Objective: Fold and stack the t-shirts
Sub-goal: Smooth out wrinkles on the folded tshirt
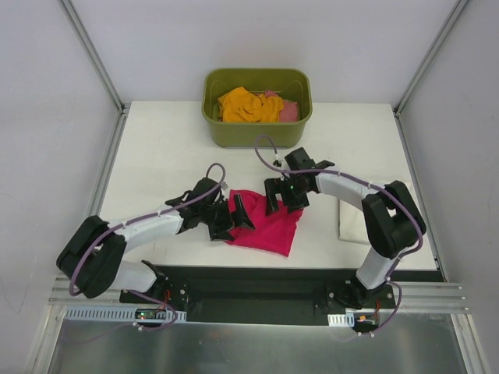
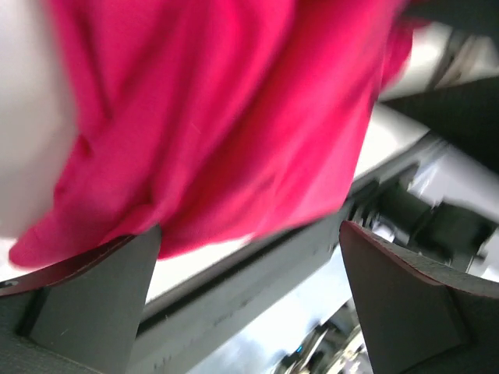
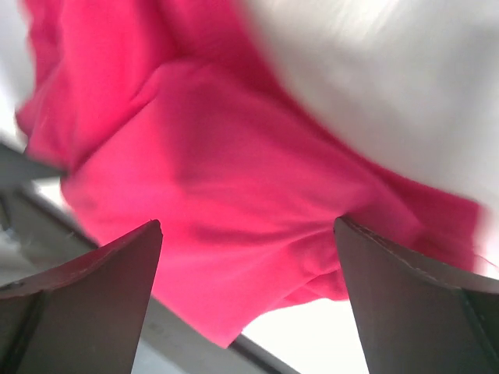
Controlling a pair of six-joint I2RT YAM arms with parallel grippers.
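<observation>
Black fingers of the left hand (image 1: 234, 216) are spread wide over the near middle of the white desk (image 1: 156, 156), and they have hold of nothing. The left arm reaches in from the near left corner, and its hand sits at the left edge of the crimson-pink t-shirt (image 1: 269, 226). In the blurred left wrist view the 2 fingers (image 2: 93, 304) stand well apart, with the pink cloth just past their tips. The left tip overlaps the cloth's edge, but I cannot tell whether it touches.

The crimson-pink t-shirt lies rumpled on the desk between the 2 hands, close to the near edge.

Behind it, at the far middle of the desk, stands an olive-green tub (image 1: 234, 134). An orange t-shirt (image 1: 248, 105) is heaped in its left and middle part, and a salmon-pink t-shirt (image 1: 289, 111) is bunched against its right wall.

The right hand (image 1: 282, 199) is at the far edge of the crimson-pink t-shirt, on an arm that bends in from the near right. Its fingers (image 3: 405, 304) are also wide apart and grip nothing. The right wrist view shows pink cloth lying beyond the tips, with bare desk past it. Whether the tips touch the cloth I cannot tell.

A cream-white t-shirt (image 1: 352, 222) lies flat and folded on the near right part of the desk, partly covered by the right arm.
</observation>
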